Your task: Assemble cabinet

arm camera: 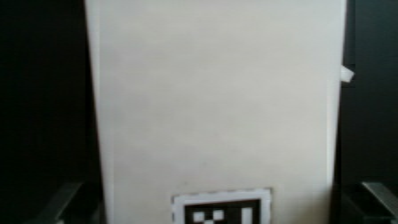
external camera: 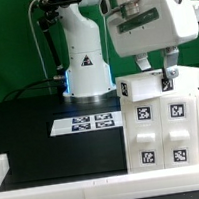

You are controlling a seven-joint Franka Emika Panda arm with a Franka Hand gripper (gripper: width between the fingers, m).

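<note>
Clearly a robotics lab or test bench rather than a home: white Panda arm (external camera: 80,39) bolted at the back of a black-covered table (external camera: 30,121), printed marker board (external camera: 87,121) lying flat on it, square tracking tags on the white cabinet (external camera: 163,120), white rail (external camera: 58,191) edging the workspace.

White tagged cabinet (external camera: 163,120), upright on the black table, exterior view's right

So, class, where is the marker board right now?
In the exterior view, the marker board lies flat on the black table, left of the cabinet and before the robot's base.
</note>
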